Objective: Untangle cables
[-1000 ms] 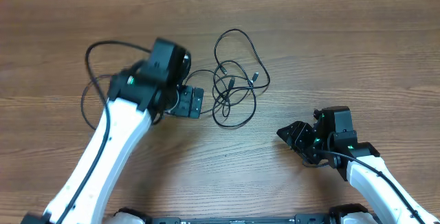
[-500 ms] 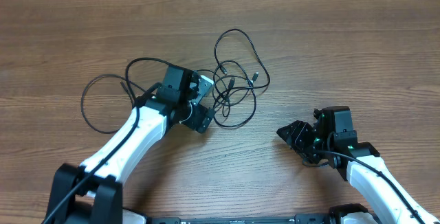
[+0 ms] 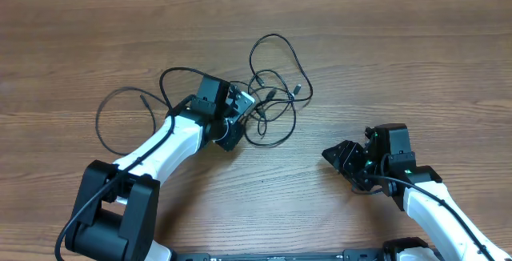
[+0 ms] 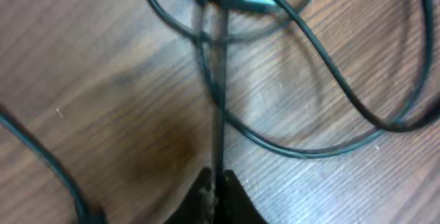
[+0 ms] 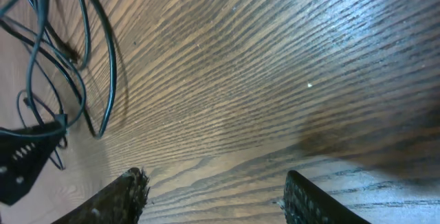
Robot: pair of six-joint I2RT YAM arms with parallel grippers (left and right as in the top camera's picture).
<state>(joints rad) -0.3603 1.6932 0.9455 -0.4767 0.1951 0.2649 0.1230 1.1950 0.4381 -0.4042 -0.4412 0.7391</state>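
Overhead: brown wood-grain table (image 3: 400, 53), tangled cables (image 3: 270, 94)

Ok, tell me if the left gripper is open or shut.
Shut: the left gripper pinches one black cable between its closed tips.

Left pincer (image 4: 216, 186) advanced rightward, snapped closed onto cable (image 4: 220, 107).

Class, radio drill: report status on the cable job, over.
Left gripper shut on one cable strand. Right gripper open, empty, off to the side. Cables tangled on the table. Nothing else in the way.
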